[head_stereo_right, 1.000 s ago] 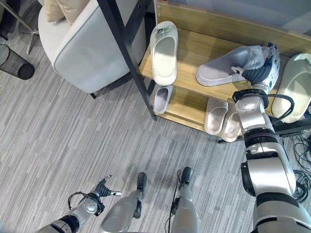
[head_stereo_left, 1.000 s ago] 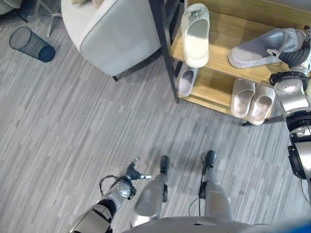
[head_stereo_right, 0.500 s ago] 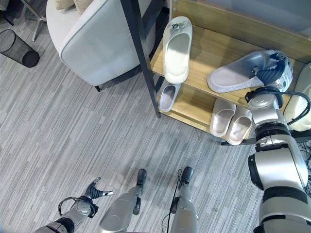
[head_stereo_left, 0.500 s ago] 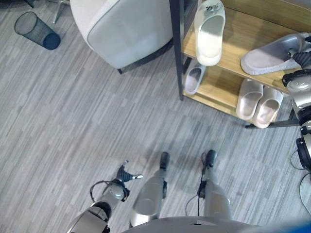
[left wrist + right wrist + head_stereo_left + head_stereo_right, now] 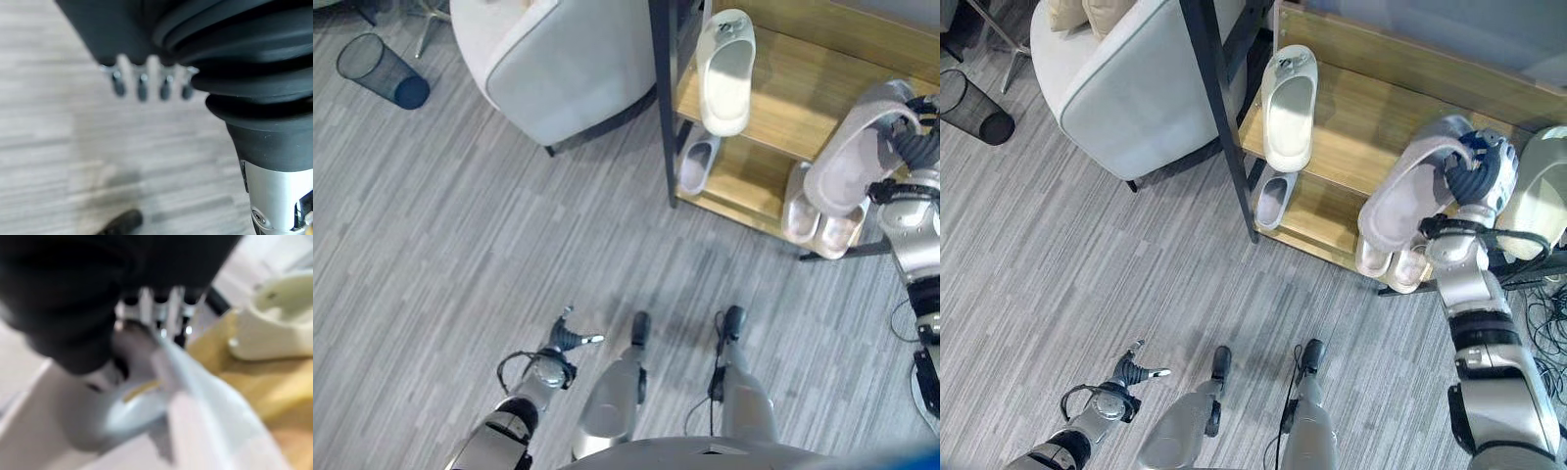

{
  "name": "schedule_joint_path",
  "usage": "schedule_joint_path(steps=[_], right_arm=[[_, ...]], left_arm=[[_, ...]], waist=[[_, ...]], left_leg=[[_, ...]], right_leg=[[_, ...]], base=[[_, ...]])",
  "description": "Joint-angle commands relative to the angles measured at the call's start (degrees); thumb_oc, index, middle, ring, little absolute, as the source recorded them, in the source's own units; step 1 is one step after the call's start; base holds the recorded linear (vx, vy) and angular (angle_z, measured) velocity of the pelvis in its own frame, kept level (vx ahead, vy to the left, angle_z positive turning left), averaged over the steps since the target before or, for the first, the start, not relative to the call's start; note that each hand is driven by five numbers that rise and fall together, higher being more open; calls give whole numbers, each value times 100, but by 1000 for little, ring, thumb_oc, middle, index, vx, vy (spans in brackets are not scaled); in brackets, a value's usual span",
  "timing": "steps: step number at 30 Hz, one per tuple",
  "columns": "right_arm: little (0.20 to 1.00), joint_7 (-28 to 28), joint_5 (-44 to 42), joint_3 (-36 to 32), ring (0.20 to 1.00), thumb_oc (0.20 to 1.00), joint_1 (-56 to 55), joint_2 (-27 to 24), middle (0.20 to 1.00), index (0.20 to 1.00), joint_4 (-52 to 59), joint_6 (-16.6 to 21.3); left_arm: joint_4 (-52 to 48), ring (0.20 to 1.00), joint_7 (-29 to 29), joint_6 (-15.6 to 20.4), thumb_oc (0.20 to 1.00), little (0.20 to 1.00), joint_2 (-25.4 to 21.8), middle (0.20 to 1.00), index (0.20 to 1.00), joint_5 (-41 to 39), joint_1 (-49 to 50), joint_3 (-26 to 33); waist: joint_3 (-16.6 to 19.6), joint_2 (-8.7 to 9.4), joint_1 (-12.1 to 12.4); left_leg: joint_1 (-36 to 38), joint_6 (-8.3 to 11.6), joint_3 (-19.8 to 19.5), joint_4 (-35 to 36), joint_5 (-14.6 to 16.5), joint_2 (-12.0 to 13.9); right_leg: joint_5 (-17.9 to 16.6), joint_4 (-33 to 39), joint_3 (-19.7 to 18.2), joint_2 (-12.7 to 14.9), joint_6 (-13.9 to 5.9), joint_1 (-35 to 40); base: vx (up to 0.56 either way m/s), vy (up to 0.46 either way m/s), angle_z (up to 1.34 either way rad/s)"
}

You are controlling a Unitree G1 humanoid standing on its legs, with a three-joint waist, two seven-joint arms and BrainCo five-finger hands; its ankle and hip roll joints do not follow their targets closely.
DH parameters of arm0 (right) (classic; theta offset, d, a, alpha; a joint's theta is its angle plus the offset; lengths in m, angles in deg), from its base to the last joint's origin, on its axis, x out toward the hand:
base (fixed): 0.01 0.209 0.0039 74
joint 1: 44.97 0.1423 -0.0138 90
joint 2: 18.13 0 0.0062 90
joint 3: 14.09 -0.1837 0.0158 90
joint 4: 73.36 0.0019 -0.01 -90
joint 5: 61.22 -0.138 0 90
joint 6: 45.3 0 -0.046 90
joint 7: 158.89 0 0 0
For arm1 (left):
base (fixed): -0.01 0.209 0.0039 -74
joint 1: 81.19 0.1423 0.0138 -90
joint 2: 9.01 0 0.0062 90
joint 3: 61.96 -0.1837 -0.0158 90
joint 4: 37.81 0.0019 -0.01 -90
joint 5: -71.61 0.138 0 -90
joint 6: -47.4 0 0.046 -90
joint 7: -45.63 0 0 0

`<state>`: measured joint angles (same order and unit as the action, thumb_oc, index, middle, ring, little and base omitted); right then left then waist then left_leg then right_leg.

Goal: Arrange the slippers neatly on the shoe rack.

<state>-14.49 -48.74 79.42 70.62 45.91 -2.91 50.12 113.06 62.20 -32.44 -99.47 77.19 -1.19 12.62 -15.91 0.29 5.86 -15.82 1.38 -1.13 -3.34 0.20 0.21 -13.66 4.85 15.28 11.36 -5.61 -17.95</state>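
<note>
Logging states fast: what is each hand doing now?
Left hand: open, empty, low over the floor.
Right hand: shut on the grey slipper, lifted off the rack.

Right hand (image 5: 1474, 174): raised at shelf height, arm extended forward, fingers curled round a grey slipper (image 5: 1408, 188). Left hand (image 5: 570, 338): low at the side, fingers straight, holding nothing.

Even, diffuse indoor lighting; head views sharp, wrist views blurred.
Soft shadows lie under the pale grey upholstered armchair (image 5: 558, 69) and inside the light wooden shoe rack with a black metal frame (image 5: 1371, 108). In the right wrist view, the grey rubber slipper (image 5: 161, 396) is smeared by blur. The grey wood-grain plank floor (image 5: 58, 147) is out of focus.
</note>
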Motion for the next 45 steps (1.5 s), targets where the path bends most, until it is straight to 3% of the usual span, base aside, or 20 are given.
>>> schedule_joint_path(steps=[1,5,6,7,9,10,13,14,17,20,22,25,27,30,31,32,34,38,41,45], right_arm=[[200,160,614,-151,200,200,149,114,200,200,188,343],[200,864,815,-39,200,200,-877,231,200,200,1124,652],[200,941,763,-76,200,200,-1043,165,200,200,1317,688],[200,972,707,-93,200,200,-1111,170,200,200,1351,709],[200,1034,606,-225,200,200,-1412,304,200,200,1494,746],[200,1062,533,-197,200,200,-1446,421,200,200,1504,760],[200,1161,282,-21,200,200,-1454,736,200,200,1416,798],[200,1293,252,49,200,200,-1540,763,200,200,1485,857],[200,1470,203,171,200,200,-1697,851,200,200,1435,860],[200,1633,144,360,200,200,-1695,933,200,200,1251,847],[200,1654,130,364,200,200,-1718,943,200,200,1197,842],[200,1655,36,426,200,200,-1631,1047,200,200,1001,795],[200,1638,-32,455,200,200,-1644,1137,200,200,855,799],[200,1623,-249,370,200,200,-1722,1171,200,200,497,770],[200,1622,-249,372,200,200,-1721,1171,200,200,494,771],[200,1596,-282,368,200,200,-1678,1186,200,200,308,740],[200,1624,-286,347,200,200,-1720,1188,200,200,252,734],[200,1682,-110,407,200,200,-1861,1077,200,200,217,750],[200,1692,-24,518,200,200,-1823,940,200,200,49,719],[200,1627,34,564,200,200,-1752,777,200,200,183,718]], left_arm=[[208,1000,29,-15,1000,1000,-177,1000,1000,-65,113,-72],[-119,1000,-179,29,1000,1000,-345,1000,1000,-328,380,260],[-295,1000,-172,30,1000,1000,-404,1000,1000,-428,378,359],[-374,1000,-145,44,1000,1000,-419,1000,1000,-395,422,369],[-543,1000,-138,29,1000,1000,-461,1000,1000,-288,486,432],[-606,1000,-94,74,1000,1000,-463,1000,1000,-335,524,513],[-285,1000,-59,64,1000,1000,-364,1000,1000,-429,459,527],[-134,1000,-111,45,1000,1000,-314,1000,1000,-422,476,578],[477,1000,-74,-38,1000,1000,-198,1000,1000,-178,452,607],[701,1000,-138,-74,1000,1000,-273,1000,1000,271,424,463],[665,1000,-151,-80,1000,1000,-326,1000,1000,282,414,449],[478,1000,-88,-67,1000,1000,-503,1000,1000,223,340,435],[199,1000,-46,-26,1000,1000,-634,1000,1000,166,249,420],[-171,1000,0,83,1000,1000,-771,1000,1000,206,122,313],[-174,1000,-1,81,1000,1000,-771,1000,1000,206,124,314],[-319,1000,-7,145,1000,1000,-806,1000,1000,175,96,331],[-455,1000,-4,189,1000,1000,-860,1000,1000,168,3,337],[-553,1000,20,235,1000,1000,-787,1000,1000,153,-74,316],[-644,1000,33,260,1000,1000,-647,1000,1000,-80,20,319],[-682,1000,81,260,1000,1000,-468,1000,1000,-663,-27,536]], waist=[[70,111,108],[-59,97,52],[-128,79,-31],[-144,75,-102],[-109,96,-330],[-169,77,-298],[-221,133,-197],[-183,55,-202],[-35,116,-268],[117,220,-234],[117,220,-231],[-2,135,-311],[-114,34,-392],[-244,-57,-541],[-249,-63,-545],[-265,-121,-564],[-379,-94,-622],[-353,-54,-698],[-376,-140,-697],[-426,-210,-725]], left_leg=[[-237,223,-82,-252,117,16],[-160,483,-302,-499,-67,265],[-293,549,-68,-744,-96,356],[-352,459,234,-904,-70,471],[-380,322,1208,-1254,97,885],[-670,406,1356,-1277,-139,1059],[-855,609,947,-377,-667,1183],[-691,492,905,95,-788,1241],[-674,473,1038,-145,-739,1038],[-583,287,1242,-462,-336,740],[-504,215,1316,-453,-253,670],[-253,-14,1473,-435,-43,503],[-63,-84,1514,-426,105,469],[103,-17,1441,-488,282,338],[107,-16,1436,-492,286,343],[163,97,1392,-536,427,409],[122,187,1343,-751,406,526],[-130,299,1054,-1031,392,607],[-60,452,853,-821,179,958],[-113,531,1057,-790,-64,1290]], right_leg=[[1481,-963,-122,139,-318,666],[2048,-1495,206,-61,-59,819],[2195,-1625,368,-82,24,836],[2269,-1640,434,-92,74,875],[2582,-1729,506,-136,165,1011],[2637,-1839,538,-153,171,1017],[2619,-1934,465,-94,73,1047],[2540,-1929,450,-99,8,1033],[2310,-1592,259,20,-116,1347],[1902,-1239,-92,299,-304,1518],[1809,-1417,-144,388,-333,1418],[1271,-2381,-253,712,-342,881],[1269,-2677,-326,744,-295,579],[1275,-1682,-364,741,-357,367],[1266,-1663,-354,734,-356,386],[1113,-1008,-287,812,-523,262],[917,-583,-264,941,-578,166],[869,-832,-520,818,-534,128],[1238,-1372,-620,394,-345,-65],[1672,-1952,-415,306,-177,-253]], base=[[-14,-156,15],[-101,-330,27],[-144,-304,69],[-90,-192,62],[78,-88,79],[159,35,103],[178,187,56],[231,287,-4],[336,344,-25],[267,312,-84],[116,178,-145],[90,237,-52],[109,182,-17],[125,13,-9],[156,-132,10],[119,-239,8],[94,-333,3],[44,-311,52],[20,-365,22],[-11,-291,7]])
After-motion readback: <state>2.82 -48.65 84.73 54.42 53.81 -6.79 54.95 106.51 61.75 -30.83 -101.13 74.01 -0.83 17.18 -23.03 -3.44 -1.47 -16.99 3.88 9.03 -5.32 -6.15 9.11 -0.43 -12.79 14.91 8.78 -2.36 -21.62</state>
